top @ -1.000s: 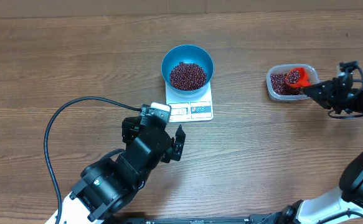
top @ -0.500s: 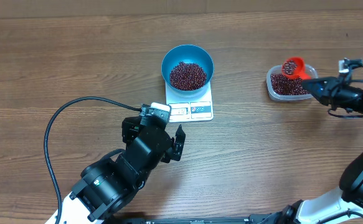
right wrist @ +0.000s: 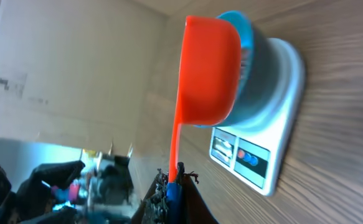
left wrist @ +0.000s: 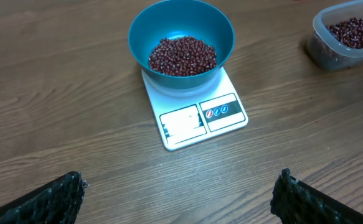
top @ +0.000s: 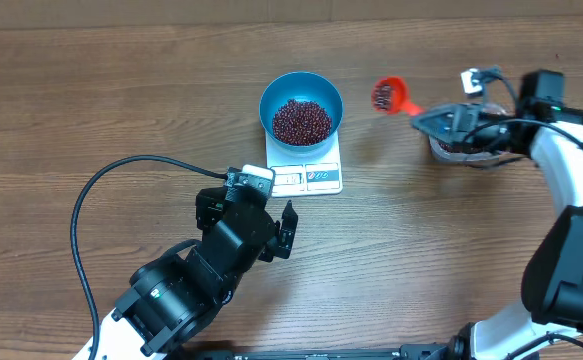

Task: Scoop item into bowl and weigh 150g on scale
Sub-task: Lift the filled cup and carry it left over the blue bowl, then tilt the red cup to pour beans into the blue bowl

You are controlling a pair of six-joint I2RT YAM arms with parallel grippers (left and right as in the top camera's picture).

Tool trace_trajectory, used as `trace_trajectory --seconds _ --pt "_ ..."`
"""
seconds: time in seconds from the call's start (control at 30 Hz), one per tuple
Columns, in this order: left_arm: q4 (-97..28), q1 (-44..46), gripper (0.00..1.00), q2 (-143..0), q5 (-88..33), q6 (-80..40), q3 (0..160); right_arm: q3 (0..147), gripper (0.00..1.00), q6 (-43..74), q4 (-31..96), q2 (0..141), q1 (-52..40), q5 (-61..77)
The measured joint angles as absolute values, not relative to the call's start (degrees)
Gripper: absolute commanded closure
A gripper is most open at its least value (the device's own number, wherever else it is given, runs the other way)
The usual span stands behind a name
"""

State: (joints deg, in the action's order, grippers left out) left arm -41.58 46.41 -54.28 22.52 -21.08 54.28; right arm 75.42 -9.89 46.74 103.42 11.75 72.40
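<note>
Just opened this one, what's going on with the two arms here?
The right gripper holds an orange scoop by its handle. The scoop is loaded with red beans and is in the air between the clear tub and the blue bowl. The bowl sits on the white scale and already holds a heap of beans. The left gripper hangs open in front of the scale, touching nothing.

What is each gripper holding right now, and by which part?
Right gripper grips the orange scoop by its handle's end; left gripper holds nothing.
</note>
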Motion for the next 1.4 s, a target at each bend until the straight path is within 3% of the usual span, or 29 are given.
trace_trajectory --seconds 0.3,0.8,1.1,1.4 --pt "-41.58 46.41 0.00 -54.28 22.52 -21.06 54.28 75.42 0.96 -1.56 33.91 103.42 1.63 70.81" --pt "-41.56 46.41 0.01 -54.28 22.52 -21.06 54.28 75.42 0.96 0.62 28.27 103.42 -8.88 51.81" --pt "-41.58 46.41 0.00 -54.28 22.52 -21.08 54.28 75.42 0.96 -6.28 27.99 102.76 -11.81 41.76" --pt "-41.56 46.41 0.00 -54.28 22.52 -21.08 54.28 75.42 0.96 -21.56 29.08 98.10 -15.64 32.32"
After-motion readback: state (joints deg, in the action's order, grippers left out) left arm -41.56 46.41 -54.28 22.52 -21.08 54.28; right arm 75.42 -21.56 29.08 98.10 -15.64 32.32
